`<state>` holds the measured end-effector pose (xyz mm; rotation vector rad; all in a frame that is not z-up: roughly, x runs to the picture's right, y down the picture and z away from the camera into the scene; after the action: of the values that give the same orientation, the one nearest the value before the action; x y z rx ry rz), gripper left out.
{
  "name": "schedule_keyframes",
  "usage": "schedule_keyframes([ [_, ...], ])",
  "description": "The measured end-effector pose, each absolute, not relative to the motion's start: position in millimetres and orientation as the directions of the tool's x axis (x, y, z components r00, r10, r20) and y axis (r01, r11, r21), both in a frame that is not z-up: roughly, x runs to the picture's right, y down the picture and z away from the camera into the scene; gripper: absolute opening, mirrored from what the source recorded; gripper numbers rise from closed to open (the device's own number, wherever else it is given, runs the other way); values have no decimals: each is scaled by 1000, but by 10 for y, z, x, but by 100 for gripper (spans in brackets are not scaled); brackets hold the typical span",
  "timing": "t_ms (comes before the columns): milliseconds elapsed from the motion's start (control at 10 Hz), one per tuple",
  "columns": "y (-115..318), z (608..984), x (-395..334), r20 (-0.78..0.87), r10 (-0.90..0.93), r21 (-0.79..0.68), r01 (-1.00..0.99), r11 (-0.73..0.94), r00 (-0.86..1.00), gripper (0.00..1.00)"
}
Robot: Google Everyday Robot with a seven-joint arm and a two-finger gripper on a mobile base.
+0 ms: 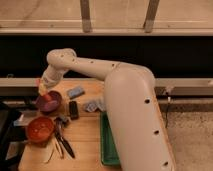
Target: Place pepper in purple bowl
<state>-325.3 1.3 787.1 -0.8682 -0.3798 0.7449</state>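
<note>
The purple bowl [49, 102] sits at the table's left, behind the orange bowl [40, 128]. My gripper [42, 88] hangs just above the purple bowl's far-left rim, at the end of the white arm that reaches in from the right. The jaws are shut on a small orange-red piece, the pepper [39, 83], which shows only partly at the fingertips. Nothing can be seen lying inside the purple bowl.
A blue sponge [76, 92], a black block [73, 109] and a crumpled blue-white packet [92, 105] lie mid-table. A green tray [107, 146] is partly hidden by the arm. Dark-handled utensils [63, 140] lie by the orange bowl. The table edge runs along the left.
</note>
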Motion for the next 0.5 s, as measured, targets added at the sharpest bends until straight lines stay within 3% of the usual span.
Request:
schedule_keyframes([
  [400,124,7978,-3364,7,728,-810,-423,406,686,0],
  [500,133,7986,-3358,6,727,-810,-423,406,686,5],
])
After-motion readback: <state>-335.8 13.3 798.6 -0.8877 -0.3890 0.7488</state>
